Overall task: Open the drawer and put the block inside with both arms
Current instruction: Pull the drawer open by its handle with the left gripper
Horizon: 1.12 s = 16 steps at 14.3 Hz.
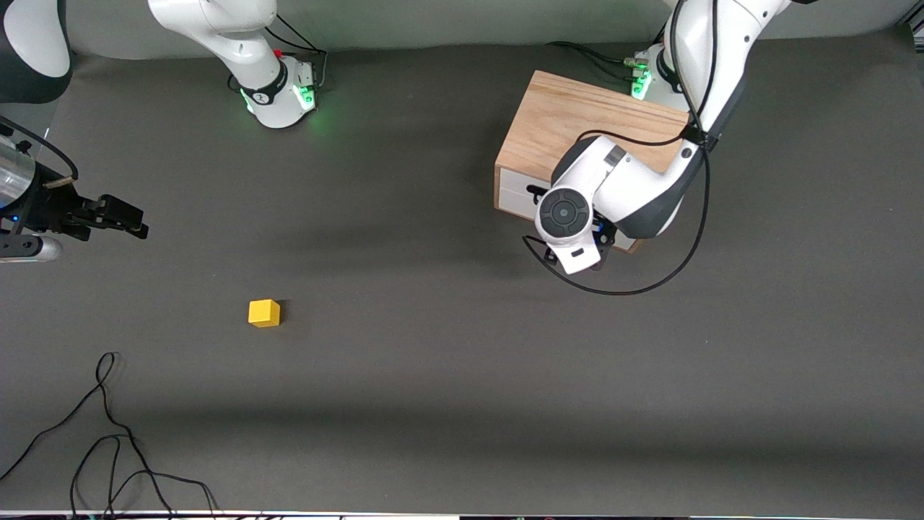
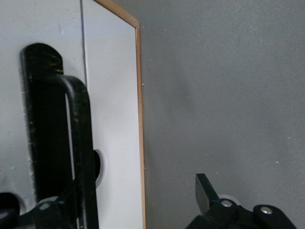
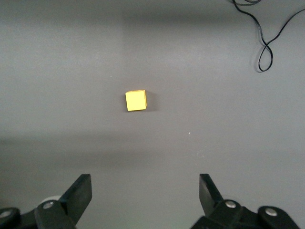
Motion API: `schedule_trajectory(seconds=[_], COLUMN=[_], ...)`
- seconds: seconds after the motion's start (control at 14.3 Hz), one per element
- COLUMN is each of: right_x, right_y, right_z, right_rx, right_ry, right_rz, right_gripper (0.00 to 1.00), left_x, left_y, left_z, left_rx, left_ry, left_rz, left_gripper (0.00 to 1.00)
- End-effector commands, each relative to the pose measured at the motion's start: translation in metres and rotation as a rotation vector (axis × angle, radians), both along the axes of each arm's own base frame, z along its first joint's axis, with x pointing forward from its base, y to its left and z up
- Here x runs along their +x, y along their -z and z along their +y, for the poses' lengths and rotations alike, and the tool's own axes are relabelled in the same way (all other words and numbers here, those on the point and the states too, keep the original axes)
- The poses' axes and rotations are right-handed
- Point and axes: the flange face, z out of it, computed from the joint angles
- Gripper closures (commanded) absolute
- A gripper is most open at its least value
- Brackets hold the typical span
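The yellow block (image 1: pixel 264 313) lies on the grey table toward the right arm's end; it also shows in the right wrist view (image 3: pixel 136 100). My right gripper (image 1: pixel 136 220) is open and empty above the table, apart from the block, its fingers (image 3: pixel 80 191) spread wide. The oak cabinet (image 1: pixel 570 119) stands by the left arm's base, its white drawer (image 1: pixel 514 196) looking shut. My left arm's wrist (image 1: pixel 567 217) is in front of the drawer and hides the hand. My left gripper (image 2: pixel 143 198) is open against the drawer front (image 2: pixel 114 119), one finger behind the black handle's bar.
Loose black cables (image 1: pixel 108 426) lie on the table near the front camera at the right arm's end, and also show in the right wrist view (image 3: pixel 267 43). A black cable (image 1: pixel 650 285) hangs from the left arm beside the cabinet.
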Motion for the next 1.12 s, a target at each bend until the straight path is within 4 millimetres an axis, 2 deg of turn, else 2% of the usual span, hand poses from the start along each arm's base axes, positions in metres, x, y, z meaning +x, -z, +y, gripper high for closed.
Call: schedule_trajectory(seconds=[0.0, 0.56, 1.05], right_x=[0.001, 0.001, 0.004], right_y=[-0.005, -0.004, -0.005], right_z=[0.002, 0.0, 0.002], right_rx=[-0.001, -0.004, -0.01], right_ry=[0.008, 0.008, -0.002], right_rz=[-0.003, -0.001, -0.018], right_gripper=[0.0, 0.0, 0.0], left_x=[0.01, 0.03, 0.06], left_y=[-0.008, -0.016, -0.006], left_z=[-0.003, -0.008, -0.019], left_rx=[0.007, -0.018, -0.037], left_ry=[-0.008, -0.016, 0.002], left_rz=[-0.039, -0.059, -0.102], left_gripper=[0.0, 0.0, 0.0])
